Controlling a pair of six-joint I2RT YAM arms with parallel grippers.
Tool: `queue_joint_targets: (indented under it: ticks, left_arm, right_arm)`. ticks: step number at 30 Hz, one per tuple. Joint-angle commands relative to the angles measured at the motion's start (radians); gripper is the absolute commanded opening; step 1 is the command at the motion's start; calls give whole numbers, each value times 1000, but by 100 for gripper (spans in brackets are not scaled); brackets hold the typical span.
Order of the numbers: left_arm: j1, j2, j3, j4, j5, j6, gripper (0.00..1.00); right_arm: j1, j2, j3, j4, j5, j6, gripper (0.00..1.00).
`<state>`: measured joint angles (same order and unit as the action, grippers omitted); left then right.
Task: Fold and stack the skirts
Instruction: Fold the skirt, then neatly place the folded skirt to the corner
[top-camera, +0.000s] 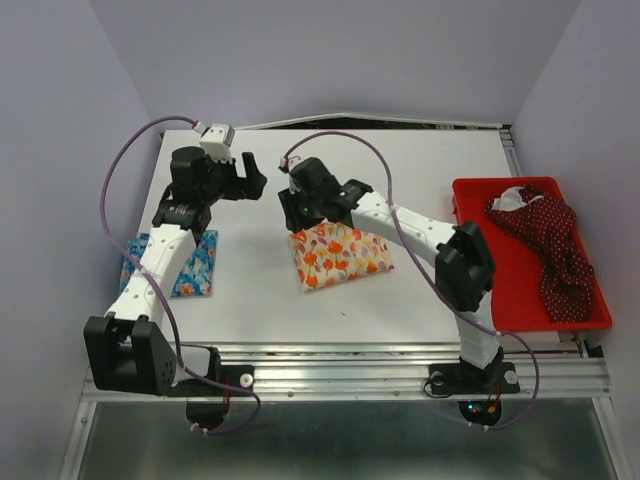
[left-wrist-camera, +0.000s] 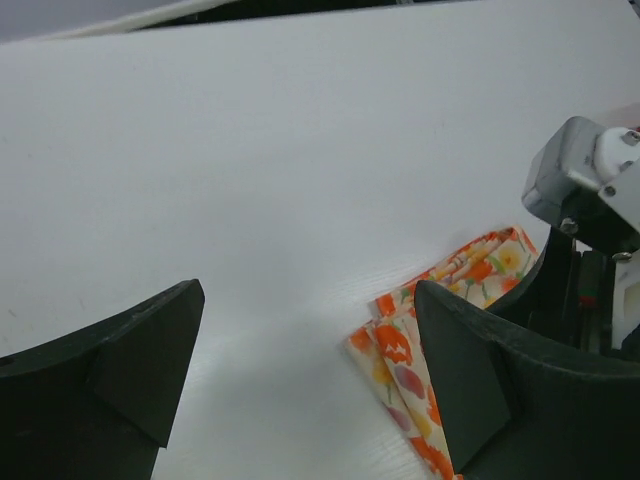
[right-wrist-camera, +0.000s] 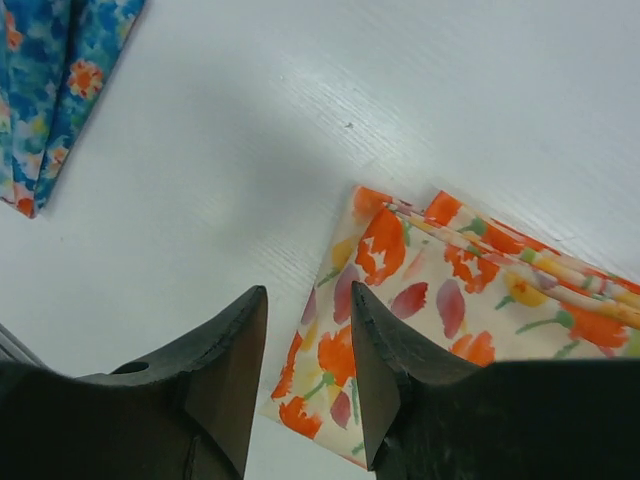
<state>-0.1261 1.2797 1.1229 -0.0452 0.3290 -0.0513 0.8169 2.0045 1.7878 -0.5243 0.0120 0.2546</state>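
Observation:
The cream-white skirt with orange flowers (top-camera: 340, 255) lies folded on the white table (top-camera: 420, 170). My right gripper (top-camera: 291, 212) hovers over its left edge (right-wrist-camera: 450, 300), its jaws partly open (right-wrist-camera: 308, 290) and empty. My left gripper (top-camera: 250, 178) hangs wide open just left of it, above bare table (left-wrist-camera: 308, 290), with the cream skirt's corner (left-wrist-camera: 400, 350) beside its right finger. The blue flowered skirt (top-camera: 192, 268) lies folded at the left, partly hidden under my left arm, and shows as blue cloth (right-wrist-camera: 50, 90) in the right wrist view. The dark red dotted skirt (top-camera: 545, 245) lies crumpled in a tray.
A red tray (top-camera: 500, 290) stands along the table's right edge. Purple walls close in the table on the left, back and right. The right arm's wrist housing (left-wrist-camera: 590, 190) is close to my left gripper's right finger.

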Motion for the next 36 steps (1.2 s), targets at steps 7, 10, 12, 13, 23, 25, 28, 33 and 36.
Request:
queue_joint_targets:
  ticks: [7,10,12,13,23,25,28,33,36]
  left_arm:
    - [77,-135,-268,73,-2,-186,98]
    - [80,-152,-320,103,-19,-215,99]
    - [80,-160,-351,110,-50,-237,99]
    - [80,-170,-360,113,-57,-248,99]
    - [80,-198,-430,131,-31,-278,99]
    - [80,-194,-425,133,-34,-280,99]
    - [80,-191,-426,134,-47,-285,99]
    - [80,-191,-437,140,-58,-292,99]
    - [80,-189,-439,145,-61,-295,99]
  right_arm:
    - [56,247,229,-209,161,23,47]
    - [65,289,251,-218,160,21,47]
    - [65,309,252,-224,166,18,47]
    - [65,330,257,-230,170,15,47]
    - [65,301,262,-241,189,14,57]
    - [74,266,263,-241,206,14,58]
    - [84,243,263,-244,223,32,63]
    - [93,247,280,-252,241,40,64]
    - [102,261,303,-258,241,43,64]
